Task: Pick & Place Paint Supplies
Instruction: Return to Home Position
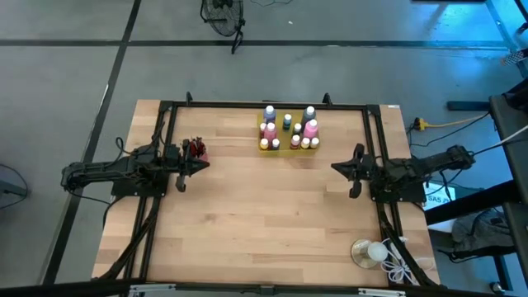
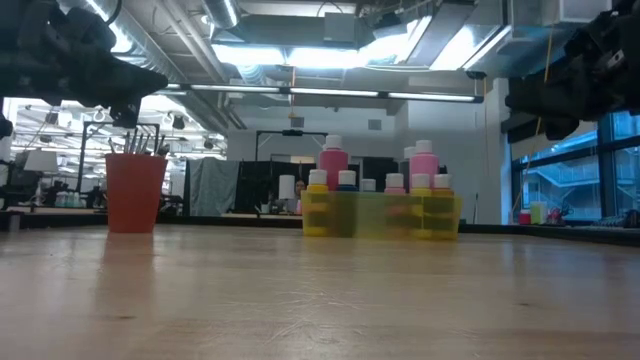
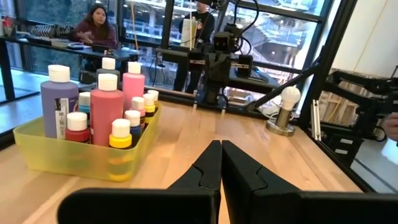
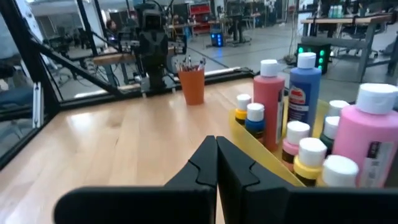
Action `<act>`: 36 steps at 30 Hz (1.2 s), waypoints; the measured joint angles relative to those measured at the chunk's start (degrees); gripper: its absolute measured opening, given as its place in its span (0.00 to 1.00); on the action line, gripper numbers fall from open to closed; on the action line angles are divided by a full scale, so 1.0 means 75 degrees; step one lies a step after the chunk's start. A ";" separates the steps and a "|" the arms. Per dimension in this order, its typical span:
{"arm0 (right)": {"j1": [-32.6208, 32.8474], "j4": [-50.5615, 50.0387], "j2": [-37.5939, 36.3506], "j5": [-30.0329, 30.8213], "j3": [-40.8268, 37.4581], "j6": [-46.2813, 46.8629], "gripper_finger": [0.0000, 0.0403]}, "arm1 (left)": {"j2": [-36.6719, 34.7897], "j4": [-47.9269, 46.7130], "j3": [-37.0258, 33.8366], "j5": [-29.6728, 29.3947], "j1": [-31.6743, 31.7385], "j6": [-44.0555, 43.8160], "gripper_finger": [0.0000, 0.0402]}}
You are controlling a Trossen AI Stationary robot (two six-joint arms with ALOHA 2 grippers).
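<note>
Several white-capped paint bottles (image 1: 289, 128), pink, purple, blue and smaller ones, stand upright in a yellow tray (image 2: 380, 214) at the table's far middle. Dark-handled paintbrushes (image 4: 191, 63) stand handle-down in a red cup (image 2: 134, 192) at the table's left. My left gripper (image 1: 204, 163) hovers shut beside the cup, pointing level toward the table's right. My right gripper (image 1: 336, 167) hovers shut near the right side, pointing level toward the left. Neither holds anything; both show shut in the wrist views (image 3: 221, 163) (image 4: 216, 160).
A small lamp with a round metal base, white bulb and cord (image 1: 371, 252) sits at the near right corner. A black frame (image 1: 264, 105) runs along the table's far, left and right edges. Bare wood lies between the two grippers and toward the near edge.
</note>
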 joint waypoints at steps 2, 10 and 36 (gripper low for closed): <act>-0.0001 -0.0557 -0.0207 -0.0024 0.0152 0.0073 0.00 | 0.0000 -0.0004 0.0000 -0.0007 0.0001 -0.0020 0.00; 0.0002 -0.2042 -0.0692 -0.0062 0.0486 0.0526 0.00 | 0.0006 -0.0081 0.0000 -0.0384 0.0001 -0.0378 0.00; 0.0002 0.0342 -0.0590 -0.3534 -0.0245 -0.0382 0.01 | 0.0028 -0.0089 0.0003 -0.0469 0.0007 -0.0542 0.00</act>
